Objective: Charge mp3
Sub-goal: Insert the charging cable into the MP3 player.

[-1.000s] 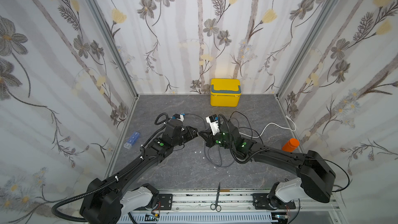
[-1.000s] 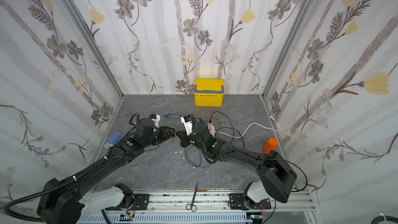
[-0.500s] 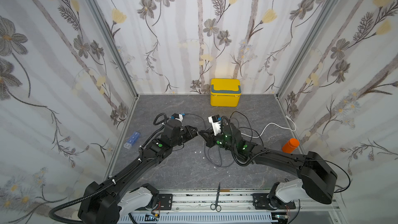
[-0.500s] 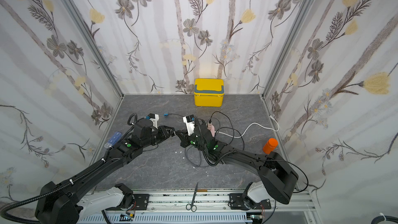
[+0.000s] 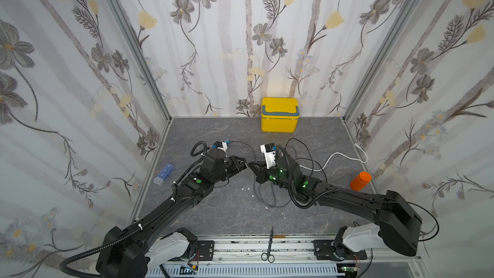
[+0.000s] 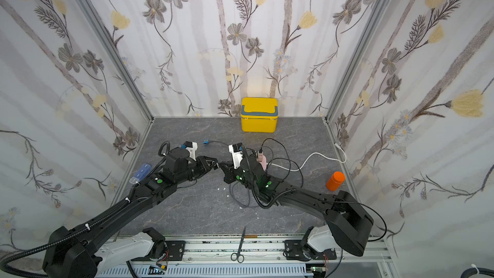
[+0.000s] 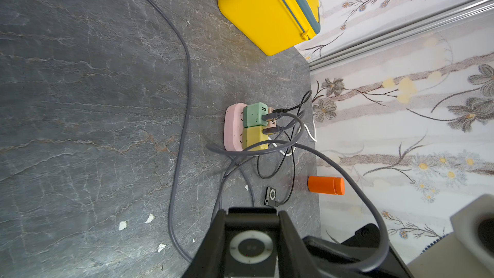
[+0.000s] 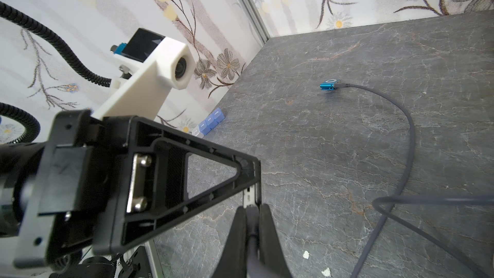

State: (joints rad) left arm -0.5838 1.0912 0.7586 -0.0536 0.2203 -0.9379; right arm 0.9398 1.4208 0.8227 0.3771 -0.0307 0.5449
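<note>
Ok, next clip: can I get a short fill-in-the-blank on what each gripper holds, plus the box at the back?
1. The left gripper is clamped on a small grey ____.
2. The right gripper pinches a thin grey ____.
3. The box by the back wall is coloured ____.
Missing words: mp3 player; cable; yellow.

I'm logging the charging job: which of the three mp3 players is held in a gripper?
The grey mp3 player with the round control wheel, clamped in the left gripper. The blue mp3 player and the small black mp3 player lie on the table.
</note>
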